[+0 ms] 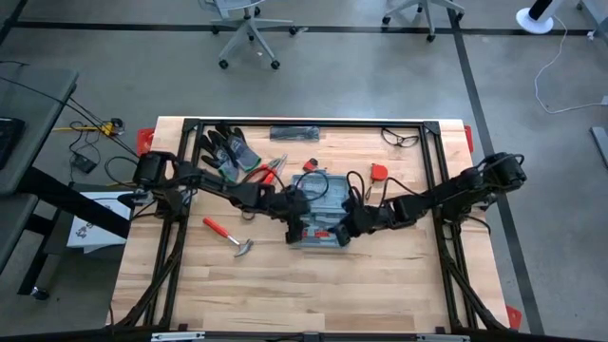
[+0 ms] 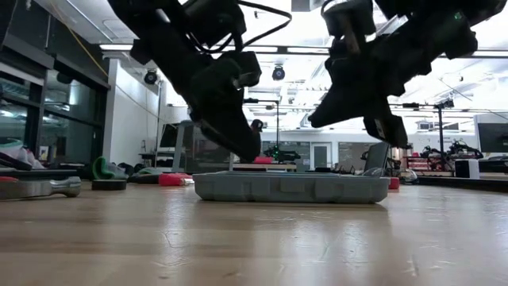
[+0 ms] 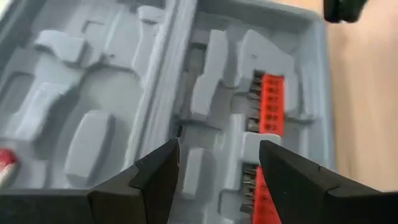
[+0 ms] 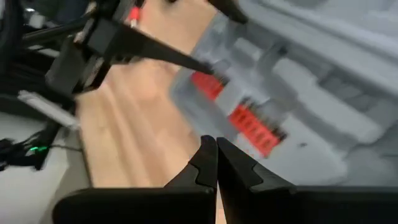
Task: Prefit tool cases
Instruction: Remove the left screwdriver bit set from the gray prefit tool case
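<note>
The tool case point(image 1: 320, 211) lies open and flat near the middle of the wooden table point(image 1: 304, 294), and everything else sits around it. Well to the left of the case, toward the far edge, lie the dark gloves point(image 1: 228, 147); nearer the case on that side are red-handled pliers point(image 1: 269, 172), and left of its near corner a red-handled hammer point(image 1: 228, 236). The left tool point(image 1: 296, 220) hangs over the case's left part, its fingers point(image 3: 158, 180) spread apart and grasping nothing; between them show the grey moulded recesses and a red bit strip point(image 3: 271, 106) seated in the case. The right tool point(image 1: 350, 224) hangs over the case's right near corner with its fingers point(image 4: 208, 163) clenched together on nothing, pointing toward the red strip. Beyond the case's right far corner lies a small red object point(image 1: 379, 172), and farther off a pair of safety glasses point(image 1: 400, 139).
</note>
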